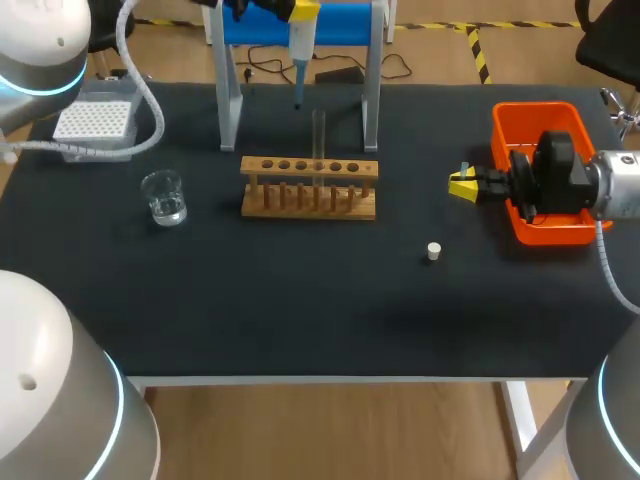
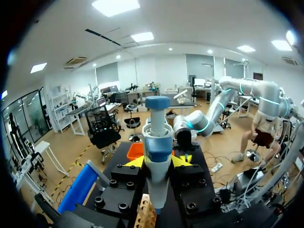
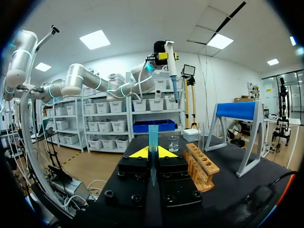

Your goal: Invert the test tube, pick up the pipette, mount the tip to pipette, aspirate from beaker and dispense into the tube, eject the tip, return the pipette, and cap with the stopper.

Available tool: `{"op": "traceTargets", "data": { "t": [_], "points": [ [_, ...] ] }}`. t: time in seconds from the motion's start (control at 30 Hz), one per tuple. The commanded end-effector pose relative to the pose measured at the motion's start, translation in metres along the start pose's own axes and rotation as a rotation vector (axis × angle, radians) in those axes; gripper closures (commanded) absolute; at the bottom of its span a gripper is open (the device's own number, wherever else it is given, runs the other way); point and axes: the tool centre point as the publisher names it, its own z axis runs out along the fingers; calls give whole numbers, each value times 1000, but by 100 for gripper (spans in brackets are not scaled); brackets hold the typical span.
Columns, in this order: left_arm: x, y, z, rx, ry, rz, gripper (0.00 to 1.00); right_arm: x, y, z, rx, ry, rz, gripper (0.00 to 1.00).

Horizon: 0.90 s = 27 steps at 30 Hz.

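The left jaws pinch the pipette [image 2: 157, 156] by its body, upright and high over the back of the bench [image 1: 300, 300], its nose pointing down just behind the tube [image 1: 319, 135] — which stands in the wooden rack [image 1: 310, 190]. The right jaws, raised beside the orange bin [image 1: 545, 237], are pressed on a blue tip [image 3: 153, 142]. The beaker [image 1: 163, 197] sits left of the rack; the stopper [image 1: 433, 251] lies on the bench between rack and bin — apart from both.
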Motion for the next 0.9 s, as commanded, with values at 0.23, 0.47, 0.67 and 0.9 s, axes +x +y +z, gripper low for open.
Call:
{"op": "traceTargets", "data": {
  "t": [0.23,0.47,0.67,0.9],
  "points": [
    [2,11,-10,26,70,57,100,1,0,0,1,-2,-1,100],
    [3,18,-19,44,115,29,100,1,0,0,1,-2,-1,100],
    [3,18,-25,55,162,41,100,1,0,0,1,-2,-1,100],
    [4,18,-25,47,177,24,100,1,0,0,1,-2,-1,100]
  ]
}}
